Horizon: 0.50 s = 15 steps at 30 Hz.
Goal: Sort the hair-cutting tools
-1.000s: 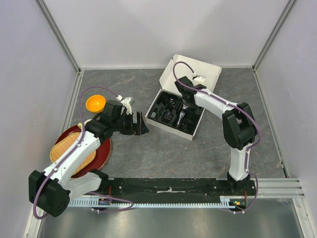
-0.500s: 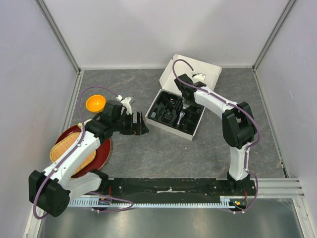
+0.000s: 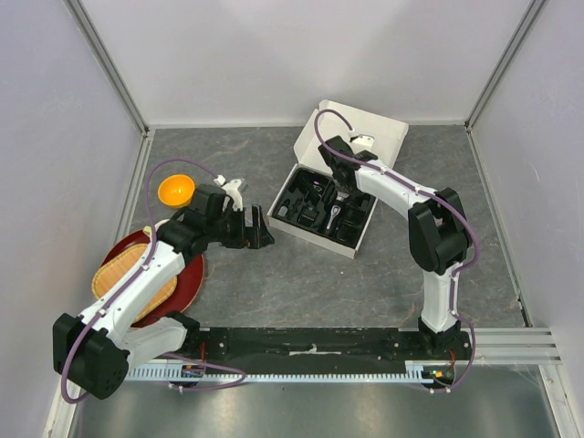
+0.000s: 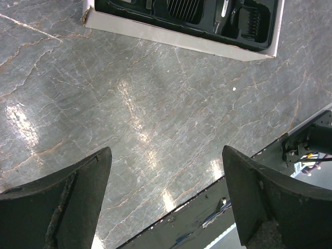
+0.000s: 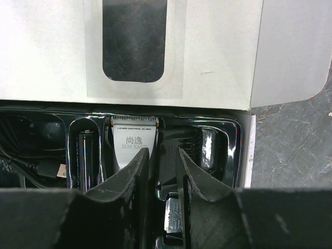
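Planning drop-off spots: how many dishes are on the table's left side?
3: orange bowl at the far left, red plate nearer, woven tray on that plate. The left arm may hide more.

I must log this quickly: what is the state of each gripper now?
Left gripper: open, empty.
Right gripper: nearly closed at the hair clipper; whether it grips cannot be told.
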### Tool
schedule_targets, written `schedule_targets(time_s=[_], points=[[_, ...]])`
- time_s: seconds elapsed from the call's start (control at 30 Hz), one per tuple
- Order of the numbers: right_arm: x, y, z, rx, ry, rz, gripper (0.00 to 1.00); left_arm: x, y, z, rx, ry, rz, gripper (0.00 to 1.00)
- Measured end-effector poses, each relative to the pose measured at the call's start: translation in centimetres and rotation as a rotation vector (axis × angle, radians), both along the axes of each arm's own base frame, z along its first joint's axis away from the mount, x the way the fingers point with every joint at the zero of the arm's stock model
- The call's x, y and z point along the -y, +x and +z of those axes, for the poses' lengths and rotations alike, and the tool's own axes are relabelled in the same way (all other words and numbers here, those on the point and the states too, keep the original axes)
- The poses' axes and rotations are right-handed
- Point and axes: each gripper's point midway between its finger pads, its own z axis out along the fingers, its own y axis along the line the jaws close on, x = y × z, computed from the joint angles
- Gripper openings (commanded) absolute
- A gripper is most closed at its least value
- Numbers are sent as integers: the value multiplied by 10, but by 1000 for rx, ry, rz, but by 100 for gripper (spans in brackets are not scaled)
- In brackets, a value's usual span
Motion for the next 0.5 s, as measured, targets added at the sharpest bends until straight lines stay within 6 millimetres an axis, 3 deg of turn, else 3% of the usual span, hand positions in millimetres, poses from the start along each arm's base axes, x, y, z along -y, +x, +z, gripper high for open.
schedule_targets(time_s=[0.17,0.5], points=[[0,0,-9,-14,-6,-7,25,0,0,0,0,0,0,93],[12,-1,-17,-25,-65,-31,23,0,0,0,1,2,2,93]])
